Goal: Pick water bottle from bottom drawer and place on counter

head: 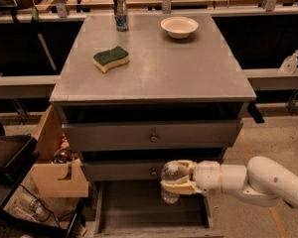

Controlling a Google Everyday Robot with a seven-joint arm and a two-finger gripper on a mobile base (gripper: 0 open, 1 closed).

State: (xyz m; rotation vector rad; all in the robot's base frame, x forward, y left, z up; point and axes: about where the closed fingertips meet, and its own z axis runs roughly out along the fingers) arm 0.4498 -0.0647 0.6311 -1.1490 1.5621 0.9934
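My gripper (175, 177) reaches in from the right and is shut on the water bottle (170, 182), a clear ribbed bottle with a white cap. It holds the bottle upright above the open bottom drawer (139, 209), in front of the middle drawer's face. The grey counter (164, 68) is above, well higher than the bottle.
On the counter stand a blue-silver can (120, 12), a white bowl (179, 27) and a green-yellow sponge (111, 58). One knobbed drawer is above the bottle. A wooden box (57, 167) sits at the left. A pump bottle (290, 62) stands on the right ledge.
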